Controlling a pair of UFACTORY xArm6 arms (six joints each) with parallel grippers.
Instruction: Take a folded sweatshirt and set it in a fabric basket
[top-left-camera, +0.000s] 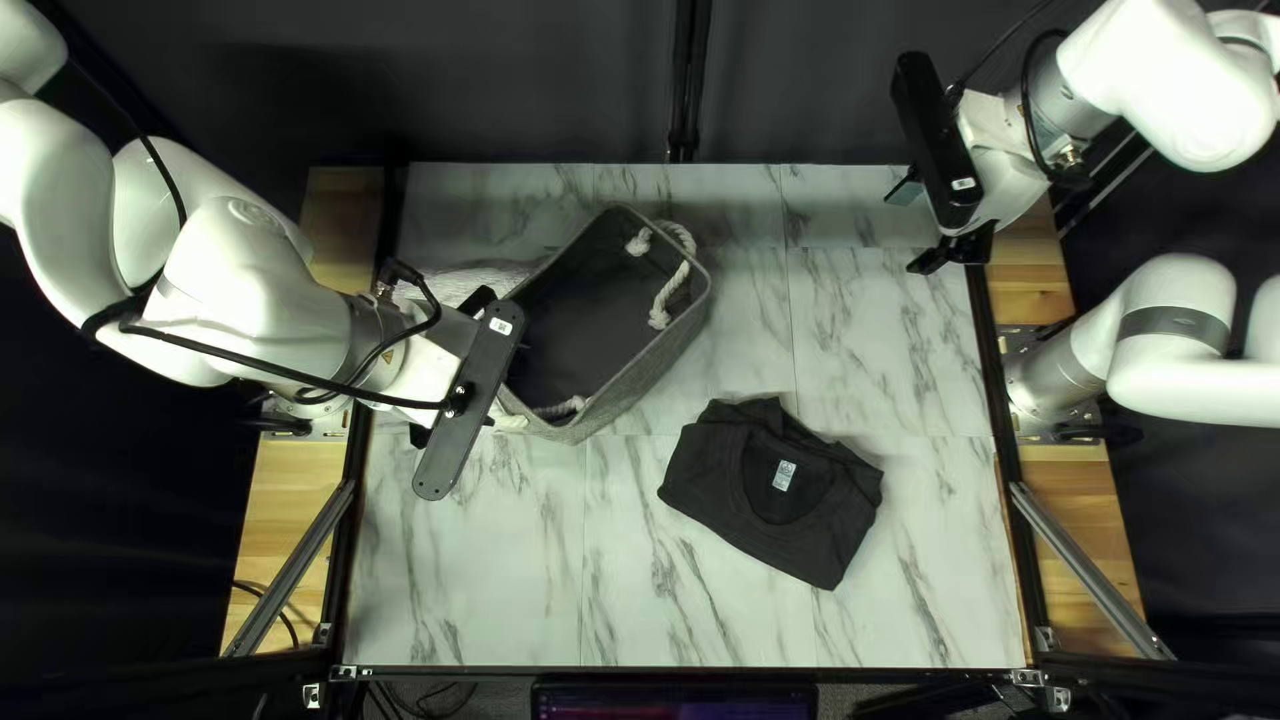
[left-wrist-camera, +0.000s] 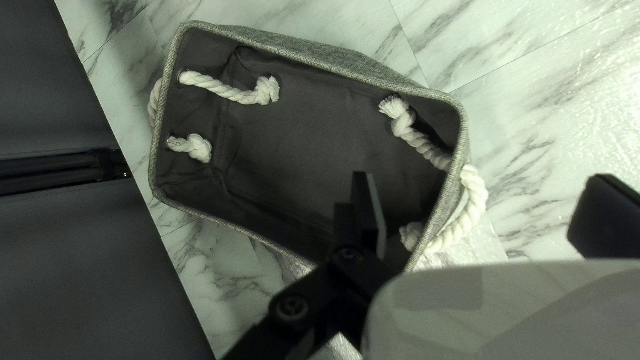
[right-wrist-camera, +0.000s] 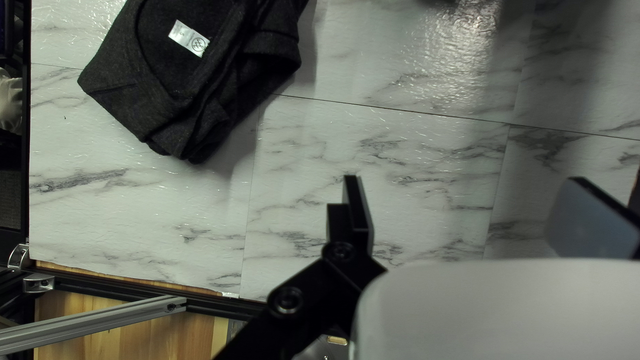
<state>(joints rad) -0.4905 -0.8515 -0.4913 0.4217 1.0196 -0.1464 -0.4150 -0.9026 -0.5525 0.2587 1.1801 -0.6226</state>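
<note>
Near the middle of the table, a dark folded sweatshirt [top-left-camera: 827,518] lies flat with its neckline and pale label facing up; the right wrist view also shows the sweatshirt [right-wrist-camera: 153,73]. A grey fabric basket [top-left-camera: 650,378] with white rope handles stands behind it, left of centre. My left gripper [top-left-camera: 430,367] is over the basket's left side; in its wrist view the left gripper [left-wrist-camera: 483,213] is open above the basket [left-wrist-camera: 307,59], which holds nothing visible. My right gripper [top-left-camera: 923,224] hangs over the far right table corner. Open and empty, the right gripper [right-wrist-camera: 473,213] is apart from the sweatshirt.
Bare marble-patterned table [top-left-camera: 694,614] surrounds the sweatshirt. Metal rails [top-left-camera: 1087,567] run beside the wooden side strips. A dark curtain [top-left-camera: 534,80] hangs behind the far edge, and a screen [top-left-camera: 674,702] sits beyond the near edge.
</note>
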